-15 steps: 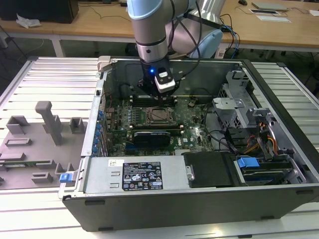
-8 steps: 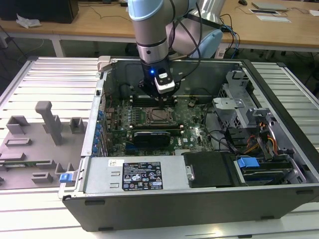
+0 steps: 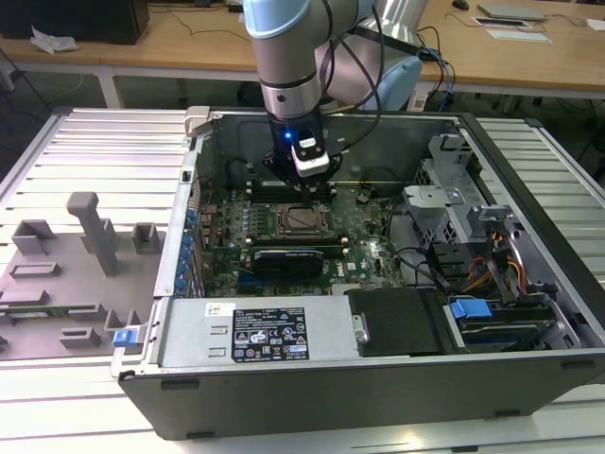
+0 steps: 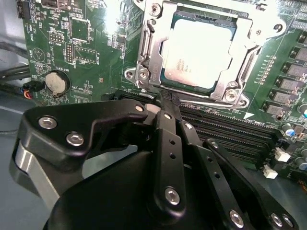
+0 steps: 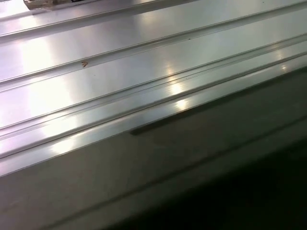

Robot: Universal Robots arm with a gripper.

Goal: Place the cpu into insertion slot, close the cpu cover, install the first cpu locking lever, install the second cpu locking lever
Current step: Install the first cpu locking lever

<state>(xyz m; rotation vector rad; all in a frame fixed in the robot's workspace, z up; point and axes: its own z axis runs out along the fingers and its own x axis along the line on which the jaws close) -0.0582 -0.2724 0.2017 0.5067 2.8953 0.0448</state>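
In the exterior view the arm (image 3: 293,57) ran off the frame at 12 o'clock, and its wrist hid the board just behind the cpu (image 3: 301,219). The gripper (image 3: 304,185) was too small and shadowed there to tell how its fingers stood. The case (image 3: 378,378) was cut by the frame at 4 o'clock.

In the second wrist view the gripper body (image 4: 144,191) covered the board toward 6 o'clock and hid the near ends of the memory slots (image 4: 230,134). The cpu cover (image 4: 148,48) was clipped at 12 o'clock. Whether either locking lever was latched could not be told.

In the first wrist view ribbed metal (image 5: 120,72) faded to an unreadable dark blur toward 5 o'clock.
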